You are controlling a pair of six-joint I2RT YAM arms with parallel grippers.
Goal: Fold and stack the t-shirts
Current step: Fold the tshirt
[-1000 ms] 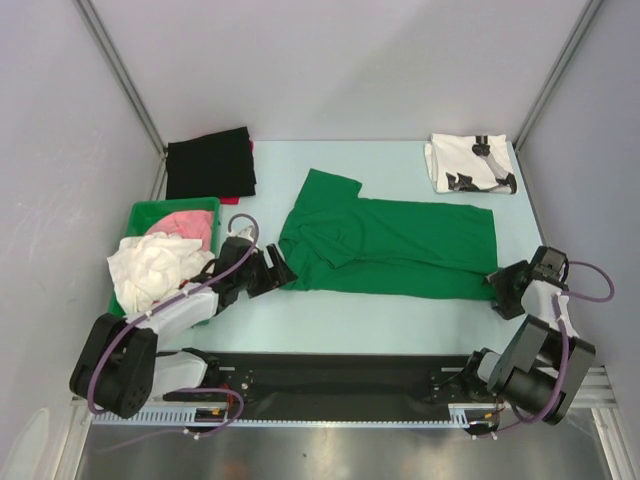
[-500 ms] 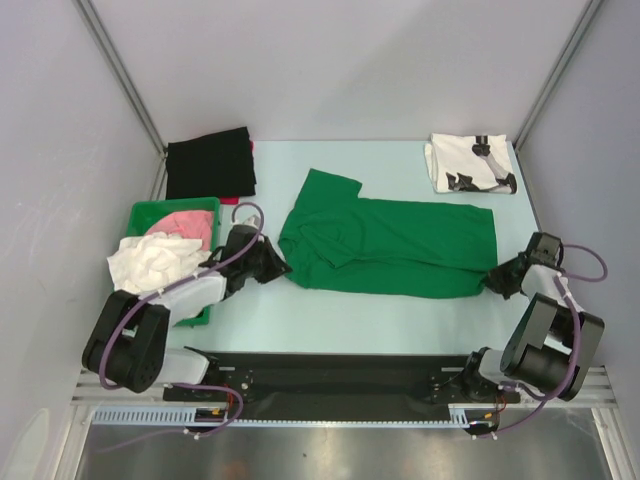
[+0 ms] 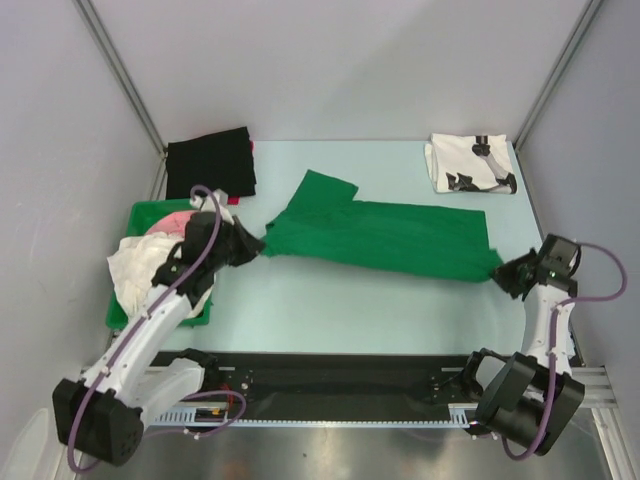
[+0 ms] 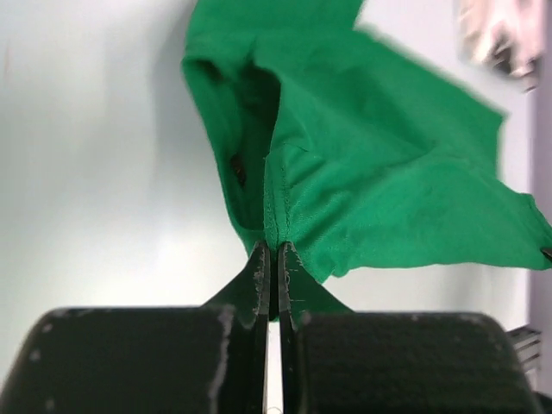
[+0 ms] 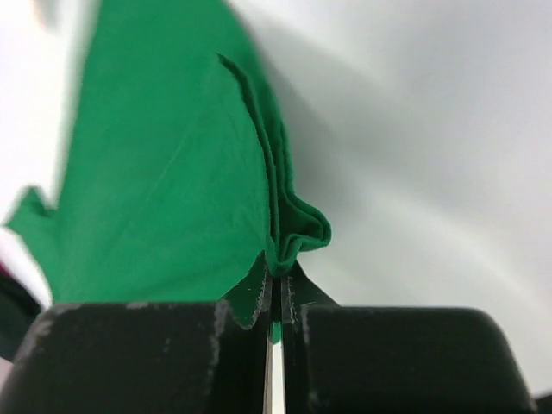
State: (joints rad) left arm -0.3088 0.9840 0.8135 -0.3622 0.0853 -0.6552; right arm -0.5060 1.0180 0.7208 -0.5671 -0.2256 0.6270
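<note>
A bright green t-shirt [image 3: 385, 238] hangs stretched across the middle of the table, held at both ends with only its near edge lifted. My left gripper [image 3: 258, 247] is shut on its left corner, where the cloth [image 4: 345, 172] bunches into the pinched jaws [image 4: 274, 254]. At the right end my right gripper [image 3: 503, 270] is shut on the folded hem [image 5: 172, 190], which curls over the fingertips [image 5: 278, 274]. A folded white t-shirt with black print [image 3: 472, 163] lies at the back right corner.
A green bin [image 3: 150, 215] at the left holds white cloth [image 3: 150, 265] and something pink [image 3: 180, 220]. A folded black garment [image 3: 210, 162] over a red one lies at the back left. Grey walls enclose the table on three sides.
Both grippers went from open to shut on the green t-shirt's near corners, then rose and moved apart, pulling the shirt taut and its near edge off the table.
</note>
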